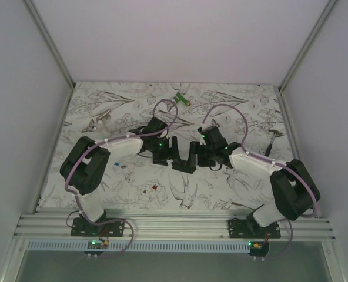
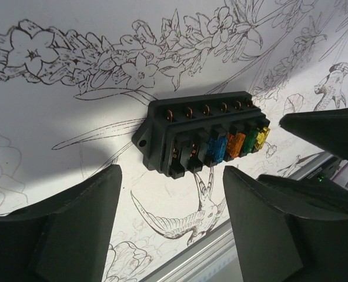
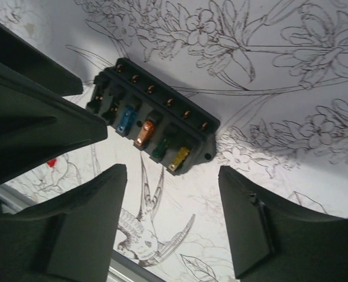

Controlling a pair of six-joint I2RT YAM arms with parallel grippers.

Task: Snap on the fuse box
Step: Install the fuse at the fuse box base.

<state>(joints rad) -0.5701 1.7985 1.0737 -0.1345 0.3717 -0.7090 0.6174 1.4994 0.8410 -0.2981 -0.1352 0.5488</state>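
Fuse box (image 2: 203,138): we list a black oblong block with blue, orange, green and yellow fuses (image 2: 236,144) seated; lying on the flower-printed table (image 2: 74,117); left gripper (image 2: 171,173) and right gripper (image 3: 173,171) flank it, both spread, clear of it.

3 plain pale walls (image 1: 180,35) enclose a table (image 1: 244,111) covered in white cloth printed with black line-drawn flowers and birds, aluminium rails (image 1: 174,226) along its near edge.
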